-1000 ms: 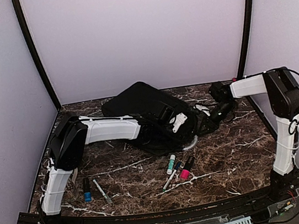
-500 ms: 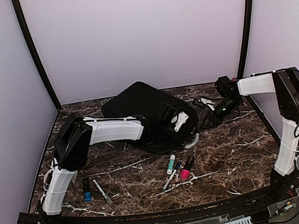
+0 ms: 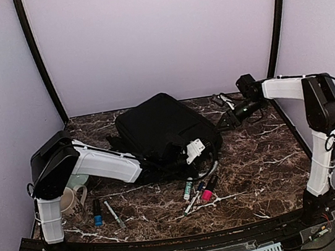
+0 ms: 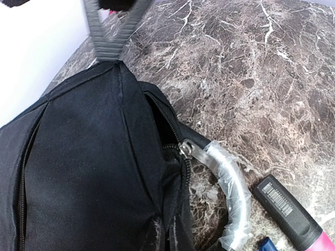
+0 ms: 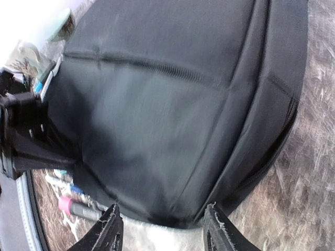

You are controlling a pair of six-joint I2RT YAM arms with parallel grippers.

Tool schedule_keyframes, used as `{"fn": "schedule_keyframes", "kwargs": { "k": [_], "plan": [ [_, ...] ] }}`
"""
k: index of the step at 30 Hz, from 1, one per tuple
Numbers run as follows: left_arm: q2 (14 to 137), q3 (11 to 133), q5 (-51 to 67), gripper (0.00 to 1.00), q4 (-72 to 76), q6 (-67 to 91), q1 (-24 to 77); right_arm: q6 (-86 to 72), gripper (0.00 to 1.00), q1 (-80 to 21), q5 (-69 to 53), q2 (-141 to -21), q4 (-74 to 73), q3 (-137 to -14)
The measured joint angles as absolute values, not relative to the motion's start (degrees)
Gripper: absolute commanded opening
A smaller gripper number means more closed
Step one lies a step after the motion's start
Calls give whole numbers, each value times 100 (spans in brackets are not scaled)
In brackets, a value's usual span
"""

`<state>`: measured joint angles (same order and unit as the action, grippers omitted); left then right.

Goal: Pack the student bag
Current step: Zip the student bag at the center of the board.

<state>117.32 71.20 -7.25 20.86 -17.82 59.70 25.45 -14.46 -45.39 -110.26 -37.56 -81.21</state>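
**Backpack on the tabletop, left claw shut at its edge, right claw apart**

The student bag (image 3: 158,127), a large black fabric backpack, lies flat on the dark marble tabletop (image 3: 266,161). It sits near the middle, toward the back wall, and is turned at an angle. In the left wrist view, a zipper runs along the bag's edge to a metal pull (image 4: 186,150), and the teeth above the pull are parted. The right claw's gray fingers show by a corner of the bag at the top of that view. The left claw (image 4: 119,4) shows only as dark fingertips at the bottom. It is closed, and its tips are at the bag's edge.

A curved tube wrapped in clear plastic (image 4: 233,183) lies against the bag's edge just past the zipper pull. Beside it is a black marker with a pink end (image 4: 293,215). From above, this marker belongs to a small cluster of pens (image 3: 194,190) just in front of the bag's near right corner.

The right claw (image 5: 165,232) is off the bag, toward the back right of the tabletop. Its two fingers are apart with nothing between them, and the bag's dark panel fills its wrist view.

At the near left, well apart from the bag, are a blue-capped marker (image 3: 97,216) and a pale pen (image 3: 114,215). A patterned mug (image 3: 72,202) stands just beside the left arm.
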Motion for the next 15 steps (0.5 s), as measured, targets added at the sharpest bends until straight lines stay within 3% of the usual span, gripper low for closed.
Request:
{"fn": "schedule_keyframes", "kwargs": {
  "k": [7,15],
  "plan": [
    [11732,7085,-814,0,2209,-1848,5970,2008,56,-1525,-4974,-12036,-4012,-9266],
    [11732,7074,-906,0,2209,-1846,5977,1656,62,-1570,-5096,-12394,-4331,-9391]
  ]
}}
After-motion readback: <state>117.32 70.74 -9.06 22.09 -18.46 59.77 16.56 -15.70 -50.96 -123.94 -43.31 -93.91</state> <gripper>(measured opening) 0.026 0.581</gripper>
